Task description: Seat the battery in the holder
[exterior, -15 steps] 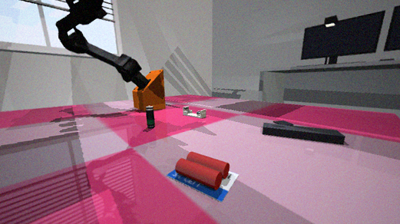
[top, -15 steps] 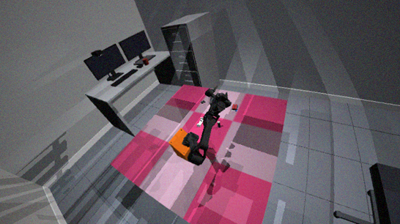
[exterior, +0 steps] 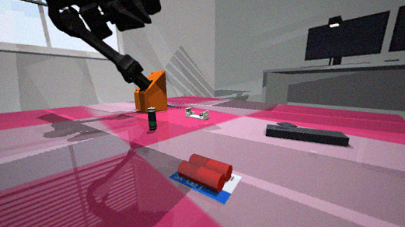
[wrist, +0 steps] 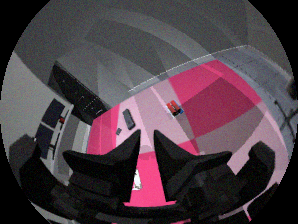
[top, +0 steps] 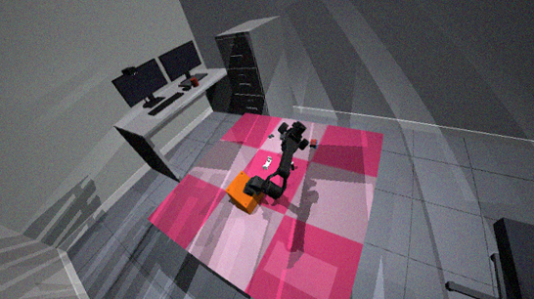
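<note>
My gripper (top: 294, 136) (exterior: 130, 26) (wrist: 147, 132) is high above the mat (top: 345, 196) (exterior: 243, 151) (wrist: 215, 102), its fingers narrowly apart with nothing between them. The battery (top: 292, 166) (exterior: 152, 118) stands upright near the white holder (top: 267, 162) (exterior: 197, 116) (wrist: 137, 181), apart from it. Two red cylinders (top: 313, 142) (exterior: 204, 173) (wrist: 173, 107) and a dark bar (exterior: 306, 135) (wrist: 128, 119) lie well away from the holder.

Top: high, oblique, down at whole mat and room around it. Exterior: low, close, beyond one edge. Wrist: outward; shares red cylinders (exterior: 204, 172) (wrist: 173, 108) with exterior.
</note>
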Robot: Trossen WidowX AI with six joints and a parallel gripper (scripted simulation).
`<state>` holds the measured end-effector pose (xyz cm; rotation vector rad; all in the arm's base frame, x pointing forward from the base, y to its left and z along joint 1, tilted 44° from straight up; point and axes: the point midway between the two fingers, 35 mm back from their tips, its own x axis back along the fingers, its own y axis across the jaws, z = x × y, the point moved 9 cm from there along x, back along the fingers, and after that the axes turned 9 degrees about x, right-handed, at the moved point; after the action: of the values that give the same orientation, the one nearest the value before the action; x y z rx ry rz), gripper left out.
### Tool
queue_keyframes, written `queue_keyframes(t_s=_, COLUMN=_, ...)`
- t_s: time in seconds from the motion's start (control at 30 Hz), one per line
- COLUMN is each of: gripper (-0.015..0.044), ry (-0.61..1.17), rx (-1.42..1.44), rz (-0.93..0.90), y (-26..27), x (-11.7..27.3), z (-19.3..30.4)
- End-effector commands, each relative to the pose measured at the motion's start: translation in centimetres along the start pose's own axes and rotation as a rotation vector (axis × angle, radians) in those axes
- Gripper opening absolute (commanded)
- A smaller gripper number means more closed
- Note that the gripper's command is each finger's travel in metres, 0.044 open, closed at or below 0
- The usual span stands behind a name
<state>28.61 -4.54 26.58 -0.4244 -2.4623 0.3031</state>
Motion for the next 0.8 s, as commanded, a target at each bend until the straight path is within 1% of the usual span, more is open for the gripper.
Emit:
queue_keyframes(t_s=0.0, gripper=0.0, ry=0.382, rx=0.1, rz=0.126, y=-1.1, x=-3.5, z=2.0)
queue_keyframes(t_s=0.2, gripper=0.0, ry=0.882, rx=0.316, rz=0.288, y=-2.5, x=-6.8, z=4.4)
queue_keyframes(t_s=0.27, gripper=0.0, ry=0.981, rx=0.378, rz=0.319, y=-2.8, x=-7.3, z=4.7)
queue_keyframes(t_s=0.6, gripper=0.0, ry=0.993, rx=0.386, rz=0.322, y=-2.9, x=-7.5, z=4.9)
queue_keyframes(t_s=0.77, gripper=0.0, ry=0.993, rx=0.385, rz=0.321, y=-4.8, x=-9.9, z=8.0)
